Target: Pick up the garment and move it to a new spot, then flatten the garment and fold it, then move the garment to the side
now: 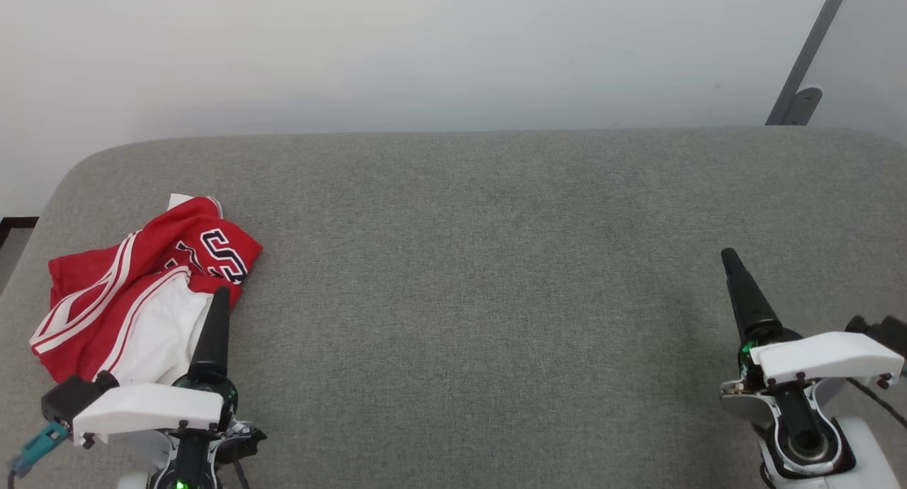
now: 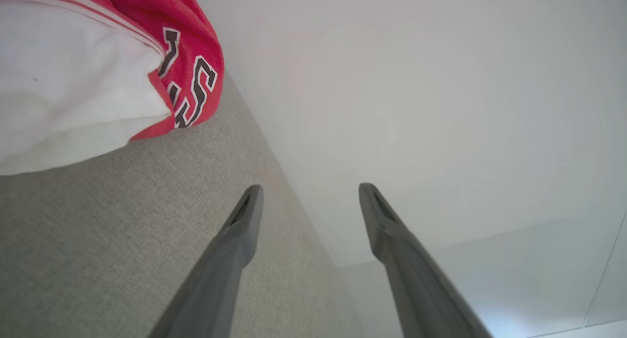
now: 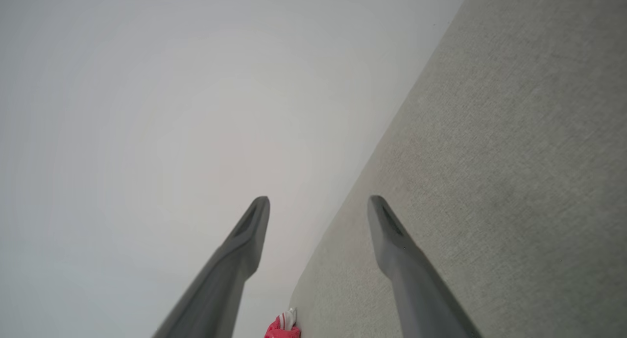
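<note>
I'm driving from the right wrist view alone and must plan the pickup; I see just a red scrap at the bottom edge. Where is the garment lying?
Observer: The garment lies crumpled on the grey padded surface, at its left end.
Operator: Is the left gripper holding it?
Observer: No, the left gripper is open, its fingers empty, beside the cloth.
Operator: What faces up?
Observer: Red cloth with white-outlined navy letters, and a white patch.

Soft, even, bright light leaves the wall (image 1: 425, 49) featureless and only a faint shadow on the table (image 1: 496, 262) toward four o'clock in the sharp head view, while the wrist views' fingers (image 2: 220, 279) blur toward six o'clock.
</note>
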